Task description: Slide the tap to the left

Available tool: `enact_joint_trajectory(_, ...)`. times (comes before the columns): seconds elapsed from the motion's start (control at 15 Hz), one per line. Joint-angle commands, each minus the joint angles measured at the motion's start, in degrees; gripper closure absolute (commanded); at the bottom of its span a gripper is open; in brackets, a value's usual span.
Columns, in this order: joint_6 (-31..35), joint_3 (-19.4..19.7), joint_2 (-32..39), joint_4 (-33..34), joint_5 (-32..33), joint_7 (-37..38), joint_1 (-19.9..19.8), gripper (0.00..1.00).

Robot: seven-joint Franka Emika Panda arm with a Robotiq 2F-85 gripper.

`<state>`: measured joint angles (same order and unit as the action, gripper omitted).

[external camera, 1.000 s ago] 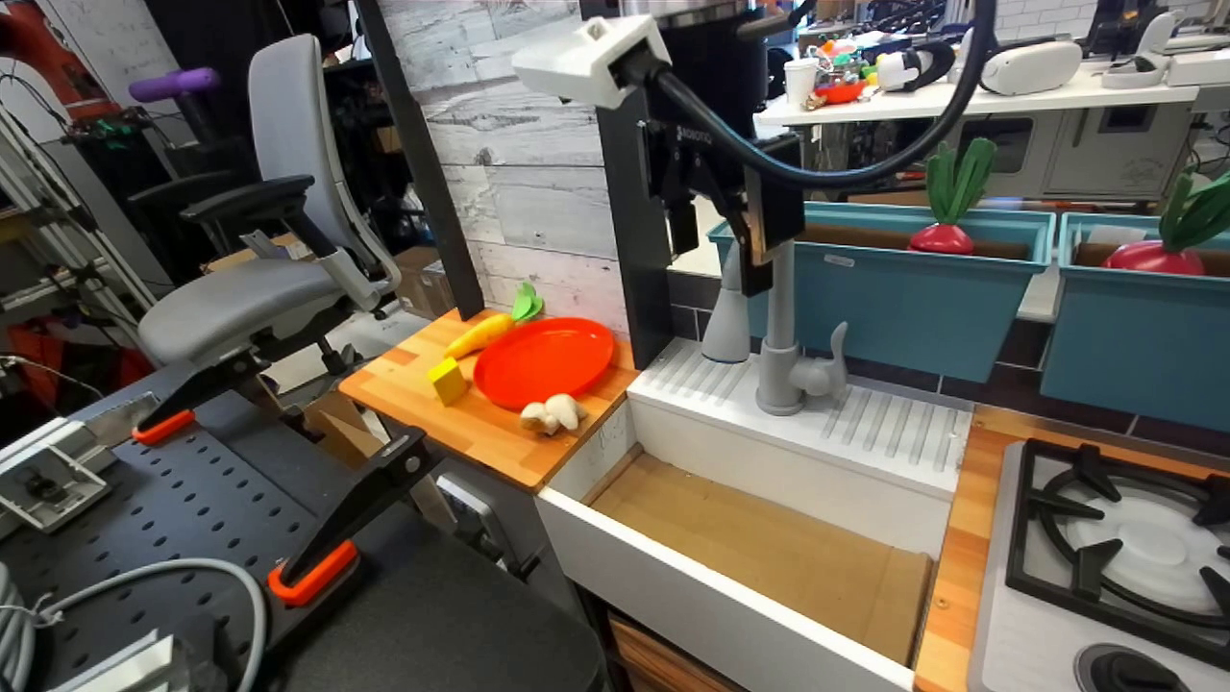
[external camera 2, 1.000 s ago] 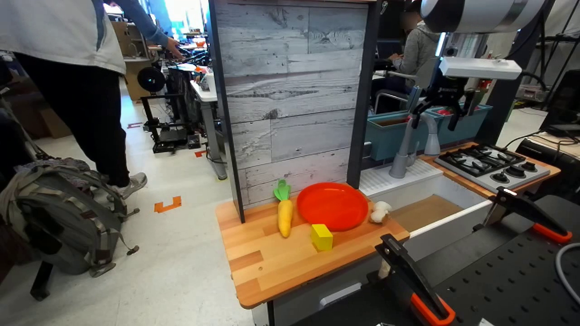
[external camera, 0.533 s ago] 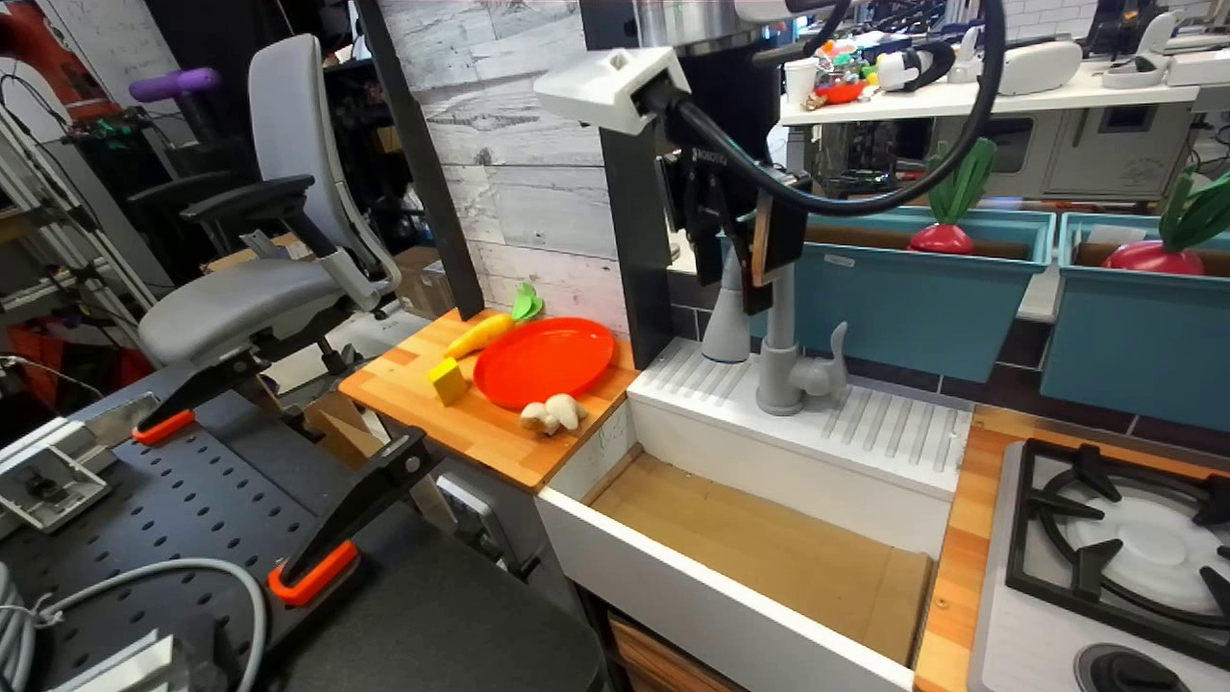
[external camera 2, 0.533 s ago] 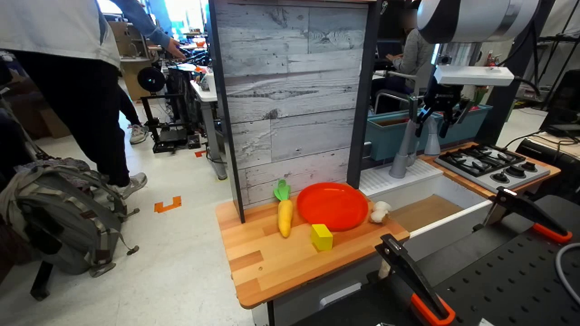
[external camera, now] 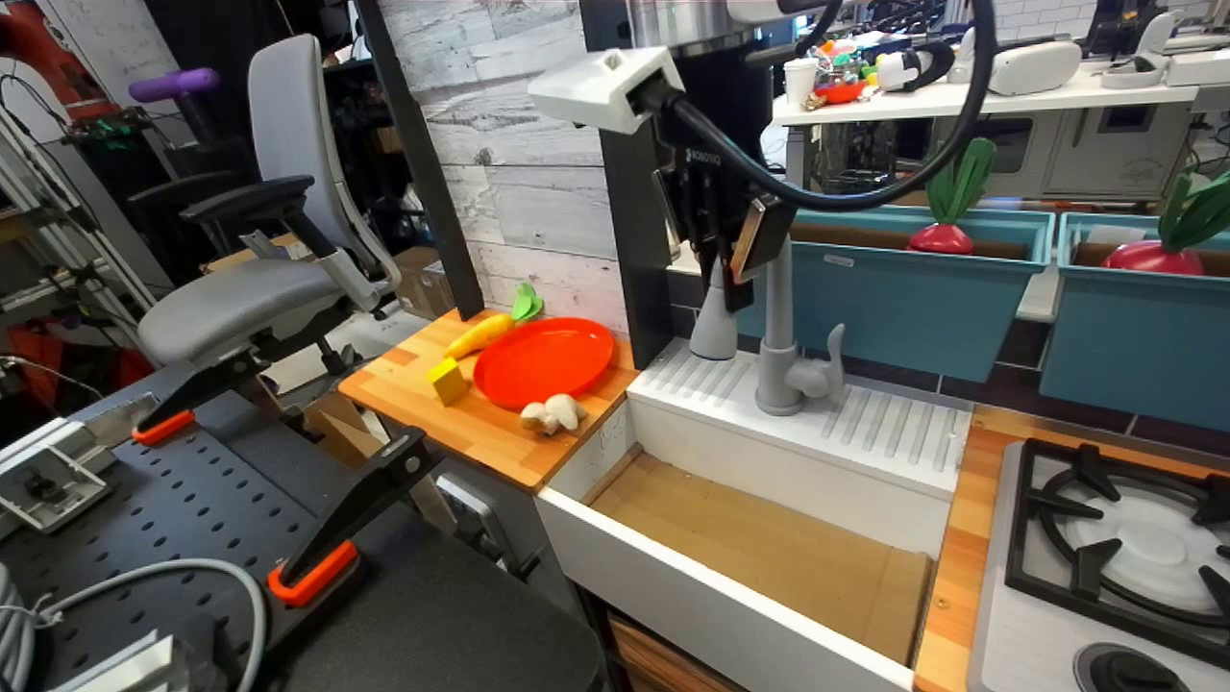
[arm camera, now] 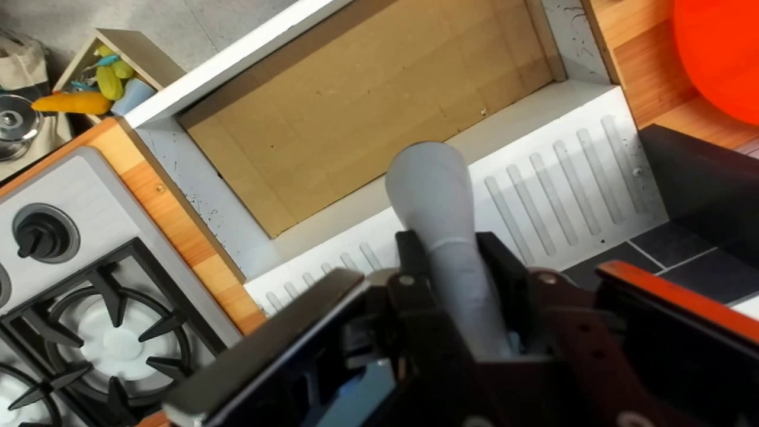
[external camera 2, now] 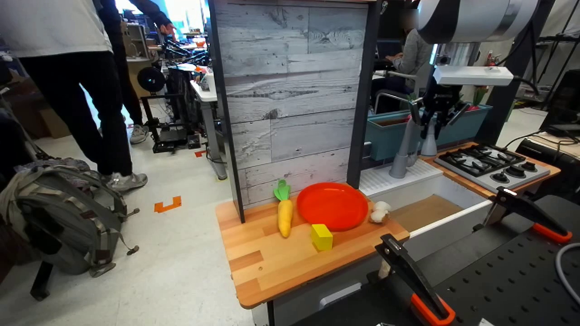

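Observation:
The tap (external camera: 780,373) is a tall matte grey gooseneck, its thick base on the ribbed white ledge behind the sink. Its flared nozzle end (arm camera: 433,190) hangs down in front of the base tube, in sight in all views. My gripper (arm camera: 449,240) is shut on the tap's spout just above the flared nozzle, a black finger against either side in the wrist view. In both exterior views the gripper (external camera 2: 430,135) comes from above, pointing down around the spout. The top of the bend is hidden behind the gripper in an exterior view (external camera: 723,288).
The white sink (external camera: 673,596) lies in front, lined with cardboard. A short grey lever (external camera: 824,370) sits beside the tap's base. Teal planters (external camera: 894,298) stand behind. A black post (external camera: 639,269) rises near the ledge, by the red plate (external camera: 543,360). The stove (external camera 2: 489,167) is across the sink.
My gripper has come down over the spout and its fingers have drawn together onto it. The nozzle has shifted slightly to the left in both exterior views.

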<state>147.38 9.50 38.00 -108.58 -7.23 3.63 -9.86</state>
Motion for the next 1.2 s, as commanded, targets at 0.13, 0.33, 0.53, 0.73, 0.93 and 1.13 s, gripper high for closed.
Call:
enact_joint_trajectory(0.13,-2.76,-6.9,-2.68,-0.96,-6.93,-0.05,-3.19,0.93)
enact_joint_trajectory(0.33,-3.79,-9.93,-2.18,0.95,-13.64,0.79,-5.04,0.93)
enact_joint_trajectory(0.53,-4.4,-13.26,-1.95,3.25,-21.41,0.82,-6.45,0.93)
enact_joint_trajectory(0.73,-2.79,-15.34,-1.51,5.24,-28.28,0.54,-6.82,0.93)
enact_joint_trajectory(0.93,-2.43,-14.86,-1.3,6.29,-32.57,-0.42,-6.59,0.93)
enact_joint_trajectory(1.13,-1.76,-13.64,-2.09,4.93,-33.8,-1.14,-5.6,0.45)
